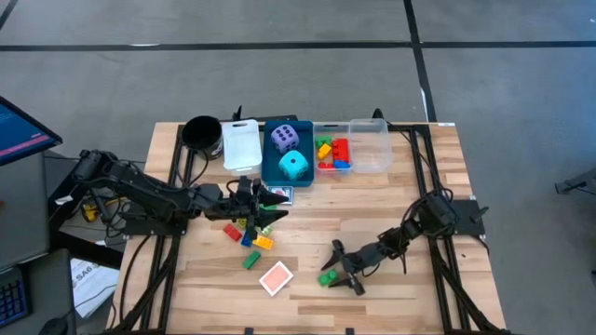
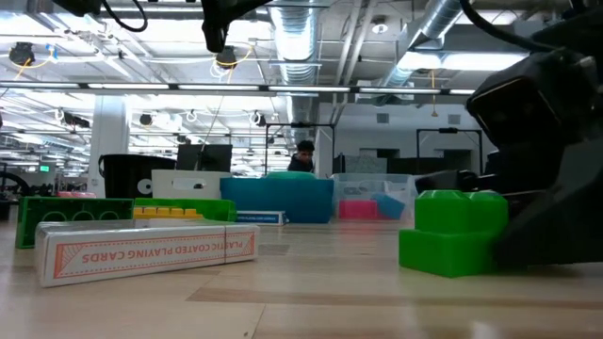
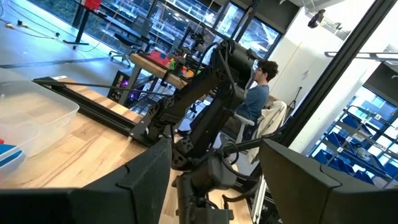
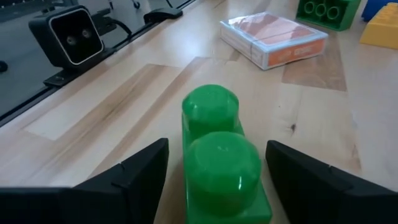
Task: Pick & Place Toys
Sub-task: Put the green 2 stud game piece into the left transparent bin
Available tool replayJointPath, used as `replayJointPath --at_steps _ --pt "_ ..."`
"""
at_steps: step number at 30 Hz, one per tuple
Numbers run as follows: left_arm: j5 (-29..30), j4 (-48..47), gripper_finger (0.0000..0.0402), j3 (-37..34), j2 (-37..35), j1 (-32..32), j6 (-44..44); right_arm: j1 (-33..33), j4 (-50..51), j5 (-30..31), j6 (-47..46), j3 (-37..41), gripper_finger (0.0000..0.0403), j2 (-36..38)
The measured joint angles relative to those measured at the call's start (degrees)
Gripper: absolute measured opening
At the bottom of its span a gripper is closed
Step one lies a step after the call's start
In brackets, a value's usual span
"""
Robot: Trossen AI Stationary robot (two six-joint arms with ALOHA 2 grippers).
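Your right gripper (image 4: pixel 214 180) stands released, fingers either side of the green brick (image 4: pixel 221 155) on the table, not touching. Close off-centre and the rounded studs may squirt it out sideways.

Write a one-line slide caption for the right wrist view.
Right gripper open around a two-stud green plastic brick on the wooden table, red-backed card pack beyond.

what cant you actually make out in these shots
- High view: whether the left end effector holds a brick; its dark fingers cover the brick pile.
- Left wrist view: nothing shows between its fingers; the table below is cut off.
- Right wrist view: the green brick sits between the right end effector fingers; contact unclear.
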State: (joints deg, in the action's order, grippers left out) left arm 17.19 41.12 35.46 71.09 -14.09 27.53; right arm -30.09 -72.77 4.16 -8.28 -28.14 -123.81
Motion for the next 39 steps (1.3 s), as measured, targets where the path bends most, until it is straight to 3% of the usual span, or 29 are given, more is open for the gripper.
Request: replayJointPath --at_steps 4,10,19,26,30,39 --pt "0.0 0.0 0.0237 0.0 0.0 0.0 0.0 0.0 2.7 0.1 -0.7 -1.5 0.0234 0.1" --pt "0.0 0.0 0.0237 0.0 0.0 0.0 0.0 0.8 2.9 -0.2 -1.4 -2.2 0.0136 0.0" --pt "0.3 -0.3 0.0237 0.0 0.0 0.0 -0.1 3.0 1.1 -1.1 -2.5 -3.0 0.0136 0.5" --pt "0.3 -4.8 0.0237 0.0 0.0 0.0 -0.2 7.8 2.1 0.6 -11.3 -2.8 0.0136 5.4" --pt "0.2 -8.4 0.0237 0.0 0.0 0.0 -0.2 9.5 2.4 10.9 -16.9 -2.8 0.0136 9.2" --pt "0.1 -12.1 0.0237 0.0 0.0 0.0 -0.2 12.7 11.8 37.8 -16.7 -2.9 0.0136 19.8"
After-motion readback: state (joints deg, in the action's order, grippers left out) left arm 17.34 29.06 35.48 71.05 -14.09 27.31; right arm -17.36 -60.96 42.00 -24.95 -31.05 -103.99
